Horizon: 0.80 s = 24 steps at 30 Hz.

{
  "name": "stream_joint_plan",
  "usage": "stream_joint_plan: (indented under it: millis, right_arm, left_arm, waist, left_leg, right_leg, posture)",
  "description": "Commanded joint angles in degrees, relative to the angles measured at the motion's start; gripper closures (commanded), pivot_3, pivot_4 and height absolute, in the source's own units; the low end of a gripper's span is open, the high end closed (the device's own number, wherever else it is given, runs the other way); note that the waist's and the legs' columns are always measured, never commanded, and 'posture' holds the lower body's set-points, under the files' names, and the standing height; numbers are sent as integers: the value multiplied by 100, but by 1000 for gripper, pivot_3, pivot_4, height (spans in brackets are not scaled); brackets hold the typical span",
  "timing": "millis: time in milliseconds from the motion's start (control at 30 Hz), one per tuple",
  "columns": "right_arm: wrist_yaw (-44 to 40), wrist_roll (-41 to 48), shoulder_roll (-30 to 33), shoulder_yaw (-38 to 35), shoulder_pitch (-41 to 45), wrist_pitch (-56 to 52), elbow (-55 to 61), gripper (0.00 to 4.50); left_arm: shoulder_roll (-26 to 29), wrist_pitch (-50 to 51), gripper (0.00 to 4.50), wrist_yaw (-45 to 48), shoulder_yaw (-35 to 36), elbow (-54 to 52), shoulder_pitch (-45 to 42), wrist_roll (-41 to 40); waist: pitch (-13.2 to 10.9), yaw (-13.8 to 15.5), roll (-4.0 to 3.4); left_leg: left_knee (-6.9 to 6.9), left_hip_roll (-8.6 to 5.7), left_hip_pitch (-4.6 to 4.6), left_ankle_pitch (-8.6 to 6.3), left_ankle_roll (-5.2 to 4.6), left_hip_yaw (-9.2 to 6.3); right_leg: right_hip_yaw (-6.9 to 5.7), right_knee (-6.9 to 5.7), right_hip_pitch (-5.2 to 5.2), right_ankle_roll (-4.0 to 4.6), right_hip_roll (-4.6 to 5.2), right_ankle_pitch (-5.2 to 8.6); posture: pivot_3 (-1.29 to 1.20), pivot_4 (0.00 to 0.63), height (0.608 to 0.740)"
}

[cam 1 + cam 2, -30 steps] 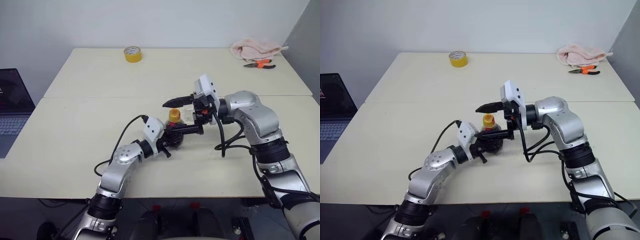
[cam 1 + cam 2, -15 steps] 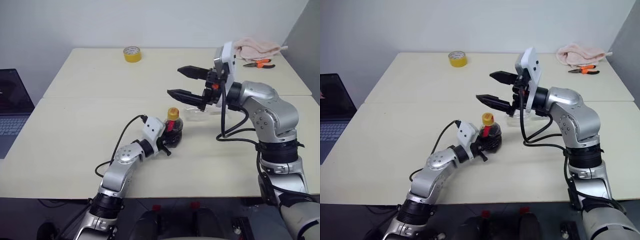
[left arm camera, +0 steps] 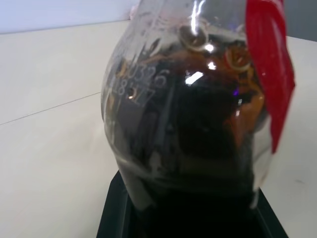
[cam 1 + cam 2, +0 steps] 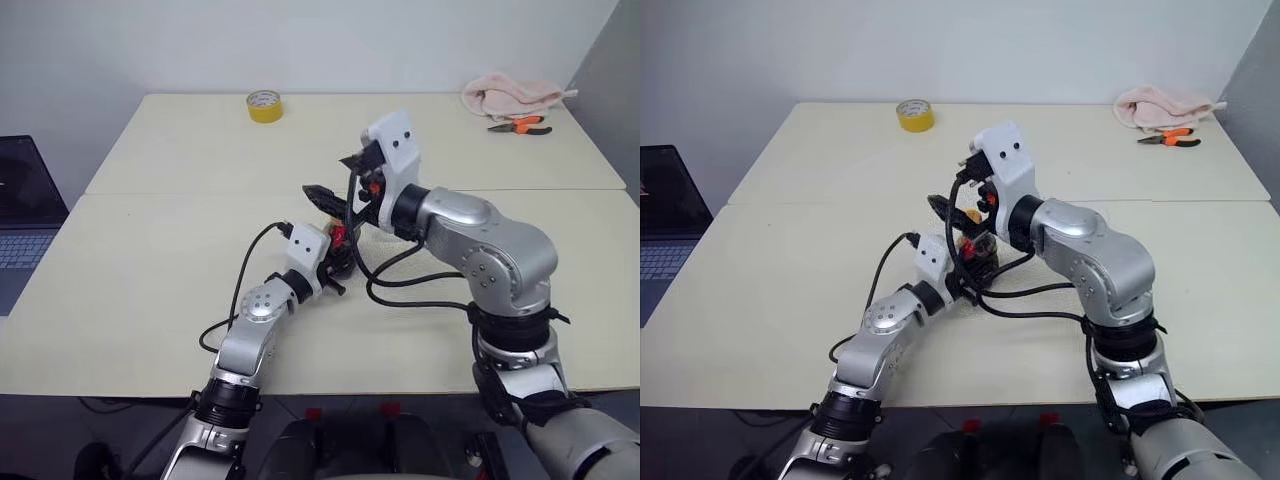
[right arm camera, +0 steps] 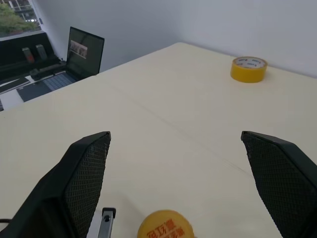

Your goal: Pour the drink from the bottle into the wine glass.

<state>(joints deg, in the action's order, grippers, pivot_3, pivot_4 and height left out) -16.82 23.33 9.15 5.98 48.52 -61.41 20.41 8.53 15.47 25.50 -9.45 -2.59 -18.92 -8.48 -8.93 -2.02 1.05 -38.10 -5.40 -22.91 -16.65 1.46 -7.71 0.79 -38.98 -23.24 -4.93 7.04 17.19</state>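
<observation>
Left wrist view has the left hand (image 4: 335, 262) clenched on the bottle (image 3: 198, 109), whose clear belly holds the dark drink (image 3: 208, 144) and carries a red strip label (image 3: 270, 69) down one side. From the head camera, that hand and bottle sit near the middle of the bench (image 4: 150, 290), just on the near side of the seam (image 4: 180, 194) between its two tabletops.

Right wrist view looks along the right hand (image 5: 178, 183), whose two black fingers (image 5: 84, 173) stand spread wide with nothing between them; the bottle's yellow cap (image 5: 165, 225) lies below the gap, apart from both fingers. In the left eye view the right hand (image 4: 335, 177) hangs above and just behind the bottle, pointing toward the robot's left.

Open bench surface stretches to the left of both hands as far as the laptop (image 4: 25, 215) at the left edge. A yellow tape roll (image 4: 265, 105) sits near the far edge, and a pink cloth (image 4: 515, 98) with orange-handled pliers (image 4: 520, 126) lies at the far right corner, all well apart from the hands.
</observation>
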Motion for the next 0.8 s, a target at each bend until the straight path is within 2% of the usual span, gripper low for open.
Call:
stream_joint_plan:
  millis: [33, 300, 800]
  right_arm:
    - [133, -63, -146, 124, 134, 8, 40, 0]
    - [588, -478, -548, 345, 93, 159, -470, 0]
    - [590, -688, -492, 197, -85, 282, -582, 0]
  left_arm:
    - [-36, -208, 3691, -33, 23, -175, -94, 32]
    - [-68, -206, 3691, -57, 44, -181, -89, 62]
    - [-67, -220, 3691, -49, 108, -203, -75, 31]
  waist:
    - [0, -5, 0]
    - [0, -41, -1]
    - [1, -77, -1]
  left_leg:
    - [0, 0, 0, 0, 0, 0]
    - [1, 0, 0, 0, 0, 0]
    - [2, 1, 0, 0, 0, -1]
  right_leg:
    - [0, 0, 0, 0, 0, 0]
    - [0, -2, -1, 0, 0, 0]
    - [-1, -2, -2, 0, -1, 0]
  posture:
    - [0, 150, 740]
    - [0, 150, 740]
    - [0, 150, 740]
